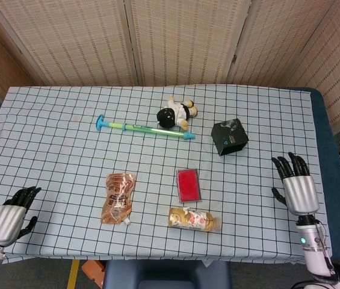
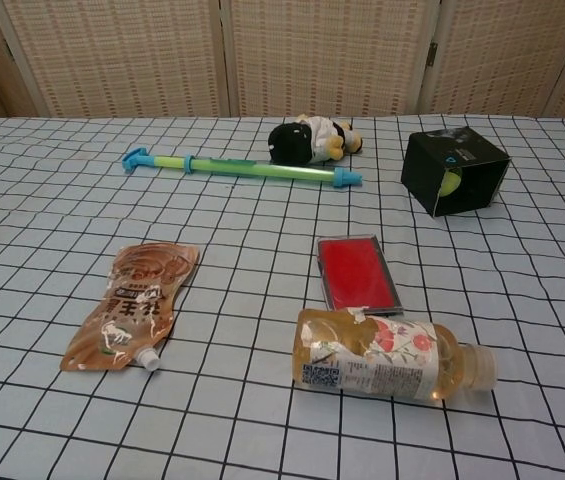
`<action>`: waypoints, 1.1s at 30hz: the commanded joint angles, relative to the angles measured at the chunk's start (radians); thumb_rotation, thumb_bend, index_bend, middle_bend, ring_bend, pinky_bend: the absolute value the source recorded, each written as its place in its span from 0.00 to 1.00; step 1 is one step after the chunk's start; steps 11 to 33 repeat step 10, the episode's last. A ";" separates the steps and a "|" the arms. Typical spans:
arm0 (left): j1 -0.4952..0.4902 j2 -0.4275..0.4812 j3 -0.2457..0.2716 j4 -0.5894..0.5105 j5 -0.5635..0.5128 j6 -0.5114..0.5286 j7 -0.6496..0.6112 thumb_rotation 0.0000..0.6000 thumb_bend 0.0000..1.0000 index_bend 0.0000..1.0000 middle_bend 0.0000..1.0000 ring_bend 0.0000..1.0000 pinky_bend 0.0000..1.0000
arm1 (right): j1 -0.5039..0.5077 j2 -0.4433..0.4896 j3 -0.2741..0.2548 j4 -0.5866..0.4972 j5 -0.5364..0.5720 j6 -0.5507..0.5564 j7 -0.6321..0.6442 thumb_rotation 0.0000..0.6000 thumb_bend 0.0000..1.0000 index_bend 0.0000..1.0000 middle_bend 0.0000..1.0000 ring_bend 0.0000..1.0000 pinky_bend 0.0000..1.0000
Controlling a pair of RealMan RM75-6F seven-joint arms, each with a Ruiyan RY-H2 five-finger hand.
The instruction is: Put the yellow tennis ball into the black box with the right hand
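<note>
The black box [image 1: 230,136] [image 2: 454,170] lies on its side at the right of the table, its opening facing the front. The yellow tennis ball [image 2: 449,183] sits inside it, showing only in the chest view. My right hand [image 1: 296,184] is moving in the air near the table's right front edge, well clear of the box, fingers apart and empty. My left hand [image 1: 12,216] hovers at the front left corner, fingers loosely spread, holding nothing. Neither hand shows in the chest view.
A green and blue toy stick [image 1: 145,128] and a plush toy [image 1: 177,112] lie behind centre. A red case [image 1: 188,184], a drink bottle [image 1: 194,219] on its side and a brown pouch [image 1: 118,197] lie toward the front.
</note>
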 commanded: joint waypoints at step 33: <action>-0.003 -0.004 0.000 -0.004 0.001 -0.006 0.017 1.00 0.41 0.12 0.11 0.11 0.41 | -0.055 0.077 -0.042 -0.091 0.028 -0.048 -0.054 1.00 0.09 0.00 0.03 0.00 0.00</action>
